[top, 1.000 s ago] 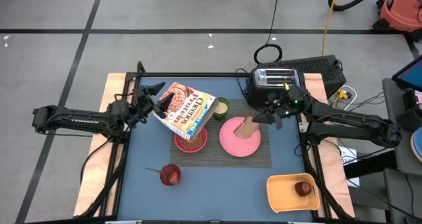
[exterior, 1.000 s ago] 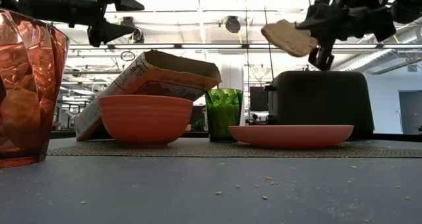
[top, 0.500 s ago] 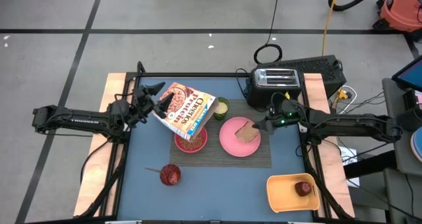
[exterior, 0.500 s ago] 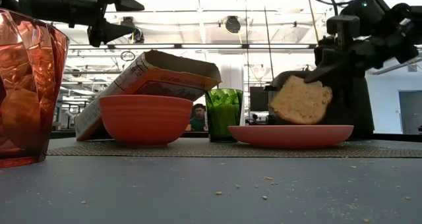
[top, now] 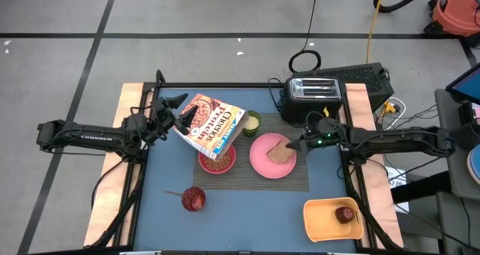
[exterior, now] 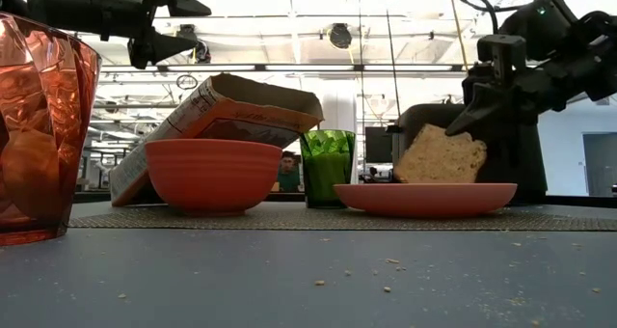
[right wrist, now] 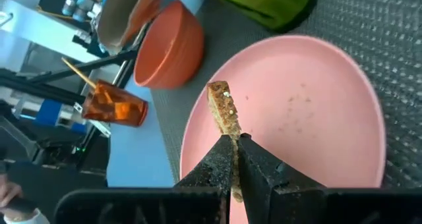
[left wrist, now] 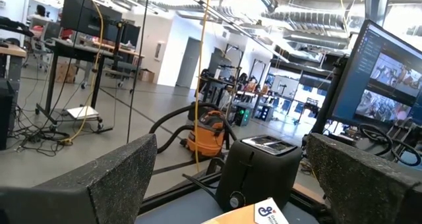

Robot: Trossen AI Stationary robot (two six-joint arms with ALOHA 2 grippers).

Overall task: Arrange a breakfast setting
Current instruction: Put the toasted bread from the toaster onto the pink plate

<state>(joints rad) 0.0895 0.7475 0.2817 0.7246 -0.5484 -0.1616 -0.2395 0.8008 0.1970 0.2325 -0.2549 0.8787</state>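
Blue counter [top: 247, 210] in an open lab room with a grey floor. Dark striped placemat [top: 300, 181] carries the pink-red bowl [top: 217, 162] and the larger pink plate [top: 262, 165]. Right tool [top: 294, 145] is clamped on the brown toast slice [top: 280, 152], which stands on edge touching the plate. Left tool [top: 180, 114] hangs above the counter's left-rear part, fingers spread wide, just beside the tilted Cheerios cereal box [top: 212, 124] that leans over the bowl; contact unclear. Black toaster [top: 313, 96] behind the plate, green cup [top: 253, 121] beside the box. Small red apple [top: 344, 214] sits in the orange tray [top: 322, 219] at front right. Red tumbler [top: 193, 199] at front left.
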